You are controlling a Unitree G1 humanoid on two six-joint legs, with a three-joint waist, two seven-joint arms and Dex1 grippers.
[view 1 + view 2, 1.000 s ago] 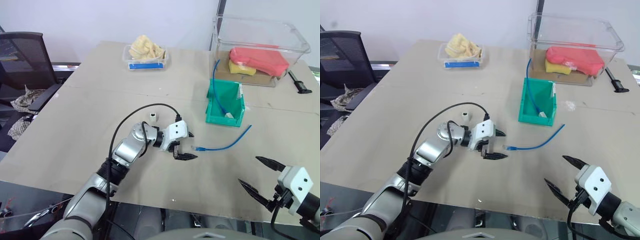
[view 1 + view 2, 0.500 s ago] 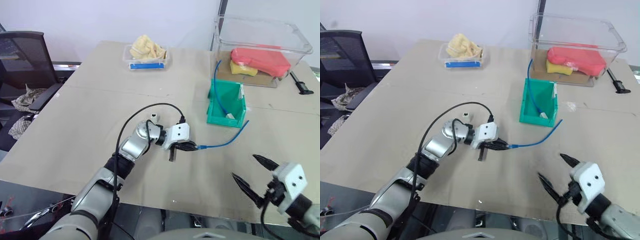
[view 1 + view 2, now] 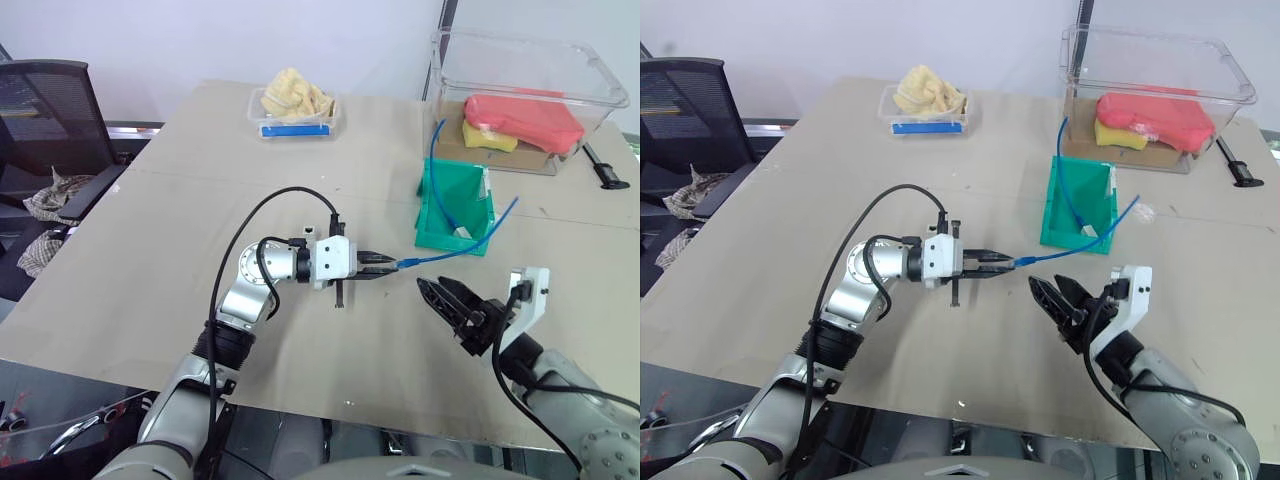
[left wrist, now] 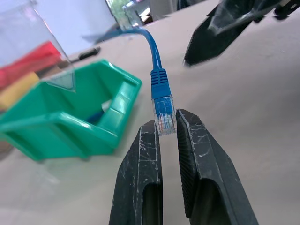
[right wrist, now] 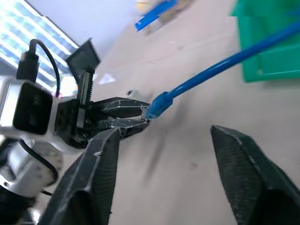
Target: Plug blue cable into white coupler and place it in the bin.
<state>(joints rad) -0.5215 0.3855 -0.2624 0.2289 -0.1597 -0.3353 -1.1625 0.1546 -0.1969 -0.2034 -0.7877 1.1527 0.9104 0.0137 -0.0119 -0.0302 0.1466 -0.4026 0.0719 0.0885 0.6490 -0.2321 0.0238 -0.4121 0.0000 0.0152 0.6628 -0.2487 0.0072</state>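
Thin pinch on the plug risked a slip

Above the worktop (image 3: pixel 150 200), near the bin (image 3: pixel 452 205), the right claw (image 3: pixel 1058 300) hung open; the left claw (image 3: pixel 385 264) gripped the blue cable (image 3: pixel 460 247) only by its clear plug tip (image 4: pixel 165 119), so a tug could free it

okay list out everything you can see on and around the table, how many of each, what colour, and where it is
blue cables: two, light blue, plug end pinched by left gripper, other end over the bin's rim; second one lying in the bin
bin: one, green, table centre-right
clear tub: one, far right corner, red and yellow items inside
clear tray: one, blue label, far centre, yellowish contents
black tool: one, right of tub
office chair: one, black, left of table
left gripper: shut on cable plug
right gripper: open, facing the plug
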